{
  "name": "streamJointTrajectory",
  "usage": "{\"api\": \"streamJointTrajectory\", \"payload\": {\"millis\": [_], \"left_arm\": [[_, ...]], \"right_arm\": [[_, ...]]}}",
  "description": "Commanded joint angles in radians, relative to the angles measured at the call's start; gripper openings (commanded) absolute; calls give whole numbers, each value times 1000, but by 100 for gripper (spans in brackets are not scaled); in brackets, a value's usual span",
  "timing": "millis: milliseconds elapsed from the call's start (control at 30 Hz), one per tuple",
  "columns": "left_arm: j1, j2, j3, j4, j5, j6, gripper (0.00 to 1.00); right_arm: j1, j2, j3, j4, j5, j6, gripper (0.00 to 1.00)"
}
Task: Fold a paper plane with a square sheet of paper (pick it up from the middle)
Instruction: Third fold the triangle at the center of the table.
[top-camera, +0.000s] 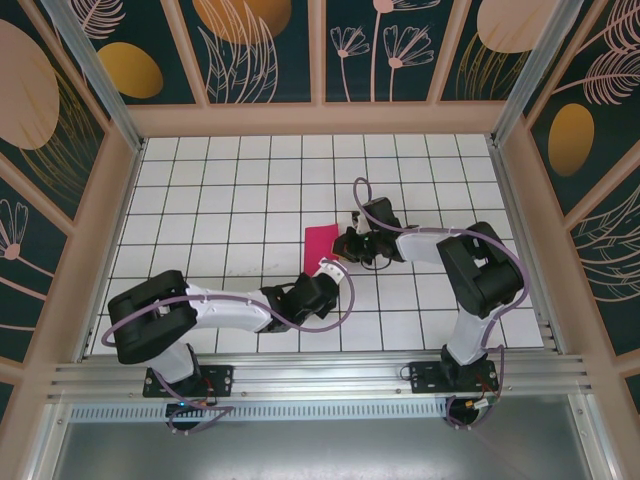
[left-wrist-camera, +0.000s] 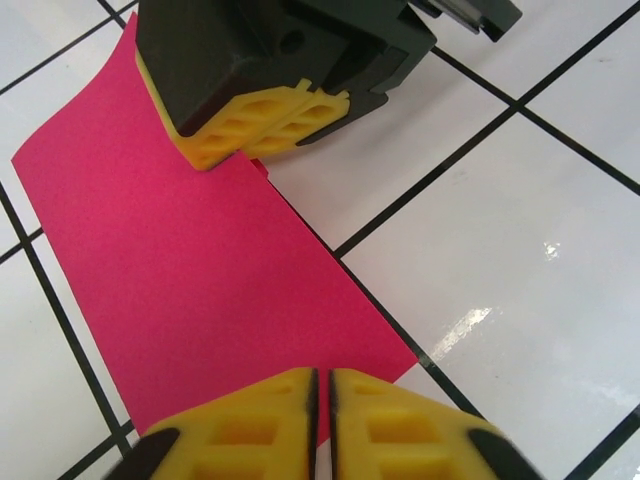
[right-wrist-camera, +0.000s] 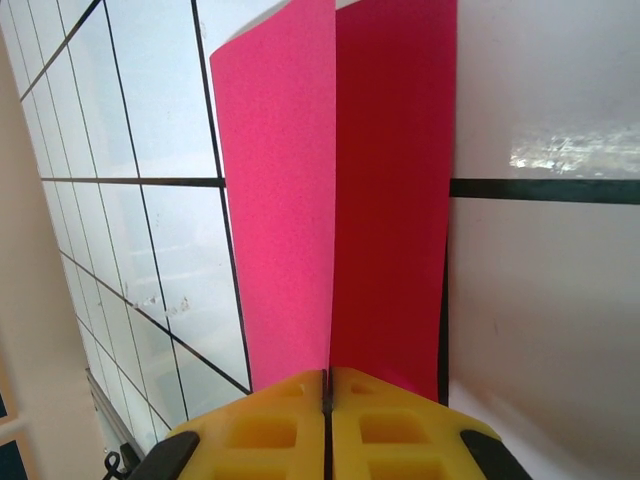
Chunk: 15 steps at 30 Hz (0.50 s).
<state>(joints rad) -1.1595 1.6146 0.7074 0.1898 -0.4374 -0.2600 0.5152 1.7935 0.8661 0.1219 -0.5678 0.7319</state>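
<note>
The white tiled table (top-camera: 200, 200) carries the magenta-pink sheet of paper (top-camera: 320, 243), which is doubled along one crease into a narrow strip. The right gripper (right-wrist-camera: 327, 376) is clamped on the sheet at its right side, and the crease runs straight out from between the pads. The left gripper (left-wrist-camera: 322, 375) is over the sheet's near edge.

The left arm (top-camera: 225, 305) and right arm (top-camera: 425, 245) share white link shells and chunky black joint housings, each trailed by a thin mauve cable (top-camera: 349, 295). The left gripper (left-wrist-camera: 322, 415) and right gripper (right-wrist-camera: 326, 420) have black bodies tipped with yellow pads (left-wrist-camera: 245, 430) moulded in square recesses. The bases (top-camera: 215, 381) are flat black plates
</note>
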Motion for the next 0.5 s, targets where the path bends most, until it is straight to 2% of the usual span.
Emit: {"api": "streamJointTrajectory", "payload": {"millis": [0, 33, 167, 200, 267, 367, 467], "left_arm": [[-3, -28, 11, 10, -25, 12, 4], [-3, -28, 13, 8, -29, 10, 0], [-3, -31, 14, 0, -39, 9, 0], [-3, -36, 11, 3, -22, 15, 7], [-3, -56, -17, 39, 40, 36, 27], [-3, -47, -25, 47, 73, 52, 48], [-4, -16, -20, 41, 75, 55, 54]], "right_arm": [[8, 19, 29, -31, 14, -25, 10], [8, 18, 29, -31, 14, -27, 10], [8, 13, 30, -33, 21, -27, 10], [8, 13, 29, -32, 21, -26, 10], [8, 16, 32, -25, 6, -25, 9], [6, 13, 33, -12, -13, -14, 9], [6, 10, 40, -26, -19, -10, 9]]}}
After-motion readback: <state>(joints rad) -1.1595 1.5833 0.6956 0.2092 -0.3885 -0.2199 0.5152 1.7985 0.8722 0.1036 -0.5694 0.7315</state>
